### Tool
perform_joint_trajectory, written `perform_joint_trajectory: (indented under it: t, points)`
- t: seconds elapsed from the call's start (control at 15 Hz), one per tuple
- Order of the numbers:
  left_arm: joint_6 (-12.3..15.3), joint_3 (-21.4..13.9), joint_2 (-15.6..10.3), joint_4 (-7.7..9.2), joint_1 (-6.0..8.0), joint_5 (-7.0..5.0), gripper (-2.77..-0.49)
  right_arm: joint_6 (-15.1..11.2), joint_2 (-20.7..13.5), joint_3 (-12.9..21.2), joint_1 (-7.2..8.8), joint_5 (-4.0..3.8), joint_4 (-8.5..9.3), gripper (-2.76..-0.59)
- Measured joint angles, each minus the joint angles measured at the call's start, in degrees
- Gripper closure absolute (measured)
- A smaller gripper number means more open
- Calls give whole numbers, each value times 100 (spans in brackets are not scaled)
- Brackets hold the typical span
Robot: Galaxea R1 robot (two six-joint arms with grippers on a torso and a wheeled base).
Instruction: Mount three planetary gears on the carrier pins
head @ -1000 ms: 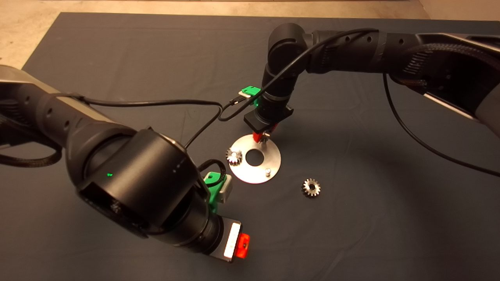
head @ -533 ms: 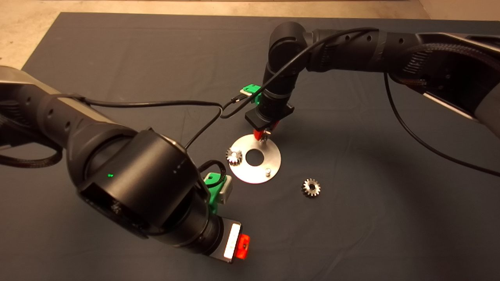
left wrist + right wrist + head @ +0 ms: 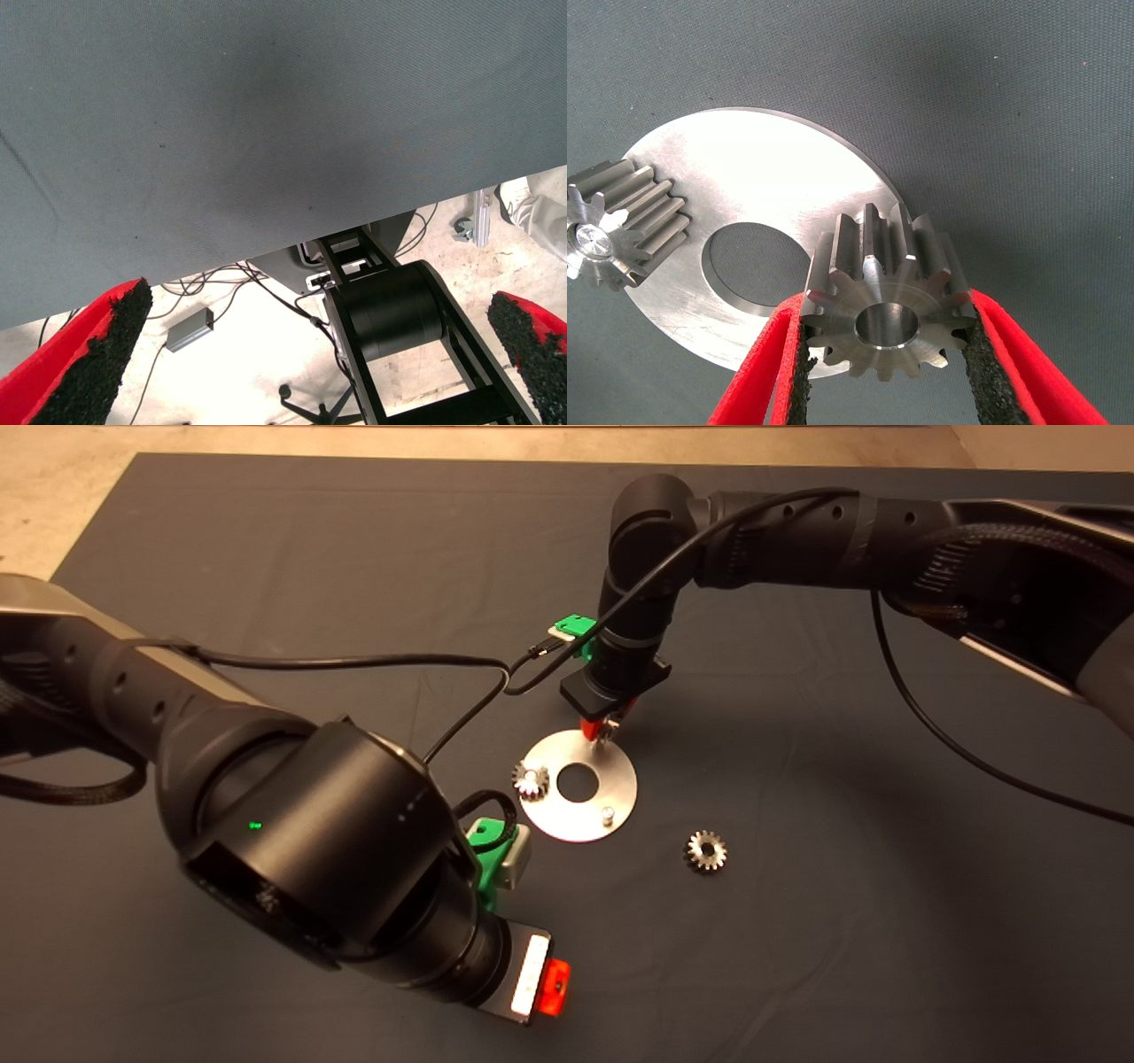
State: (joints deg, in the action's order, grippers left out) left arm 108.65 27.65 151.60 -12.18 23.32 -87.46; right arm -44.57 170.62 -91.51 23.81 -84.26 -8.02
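Three gears: one is gripped by the right claw [image 3: 886, 354], one is seated on a pin at the plate's left edge [image 3: 531, 780], one lies loose on the mat [image 3: 706, 850] to the right of the plate.
Held gear [image 3: 888, 297]: it is clamped between the two red fingers [image 3: 1010, 354], bore facing the wrist camera, teeth running along its short axis; it is held over the far rim of the silver plate [image 3: 611, 775].
Seated gear: its axis stands upright on the plate, and a bright pin end is seen in its bore in the right wrist view [image 3: 620, 232].
Loose gear: it lies flat, bore upward, well apart from both claws.
Carrier pins: one bare pin [image 3: 608, 813] stands near the plate's near-right rim; the pin under the held gear is hidden by the claw.
Left claw [image 3: 319, 354]: it is spread wide and holds nothing, parked near the counter's front edge; in the head view most of it is covered by its own arm [image 3: 301, 841].
Cut off: both arms run out of the head view at the sides.
Surface: a dark mat [image 3: 266, 558] covers the counter.
Room: a pale floor with cables and a black frame is seen past the mat's edge in the left wrist view [image 3: 230, 345].
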Motion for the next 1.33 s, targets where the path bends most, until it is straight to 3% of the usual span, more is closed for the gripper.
perform_joint_trajectory:
  t: [1.33]
  points:
    - [0,0,29,0,0,0,-275,-7,2,-134,-17,28,9,-105]
